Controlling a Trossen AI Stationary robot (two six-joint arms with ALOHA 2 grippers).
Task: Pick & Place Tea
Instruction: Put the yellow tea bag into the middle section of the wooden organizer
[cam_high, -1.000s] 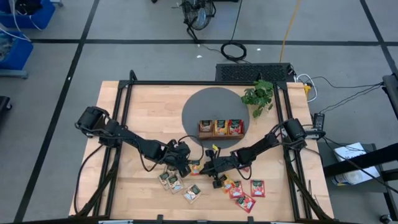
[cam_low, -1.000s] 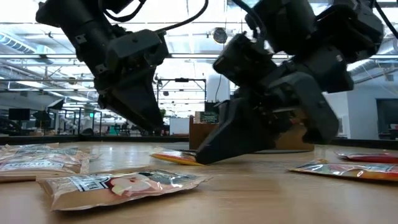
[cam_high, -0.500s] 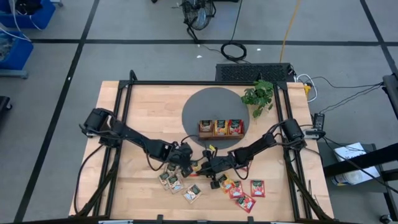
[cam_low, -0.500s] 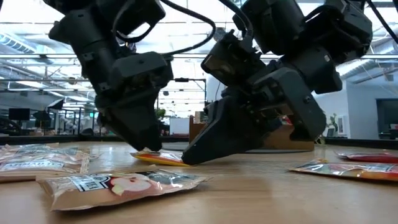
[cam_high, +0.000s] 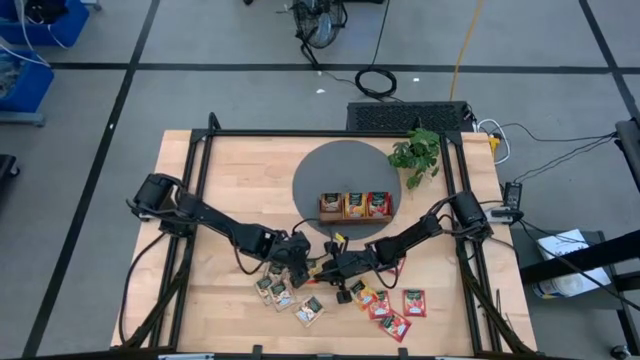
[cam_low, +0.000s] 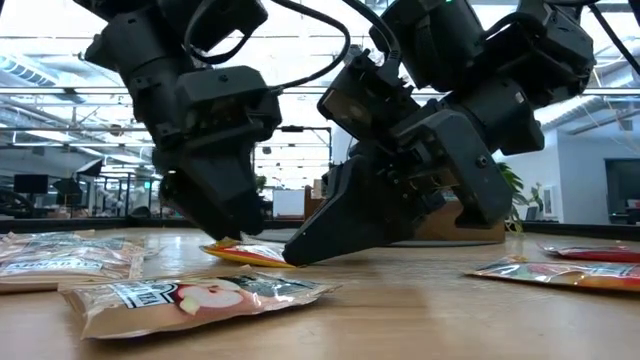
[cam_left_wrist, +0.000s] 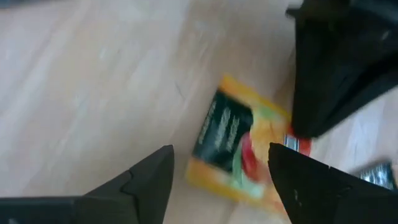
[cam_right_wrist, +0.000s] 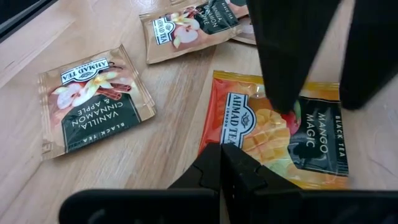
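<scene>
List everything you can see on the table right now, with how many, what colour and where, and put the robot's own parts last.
Orange tea sachet: one, orange with a dark green panel, flat on the wood between the two hands.
Beige tea sachets: about four, pale beige, clustered near the front edge, left of centre.
Red and orange tea sachets: about four, near the front edge, right of centre.
Wooden tray: one, brown, on the round mat, one sachet in each of three compartments.
Round mat: one, dark grey, table centre rear.
Plant: one, green, right rear.
Table: one, light wood.
Left hand: fingers open, over the orange sachet.
Right hand: fingers shut, tip at that sachet's edge.
</scene>
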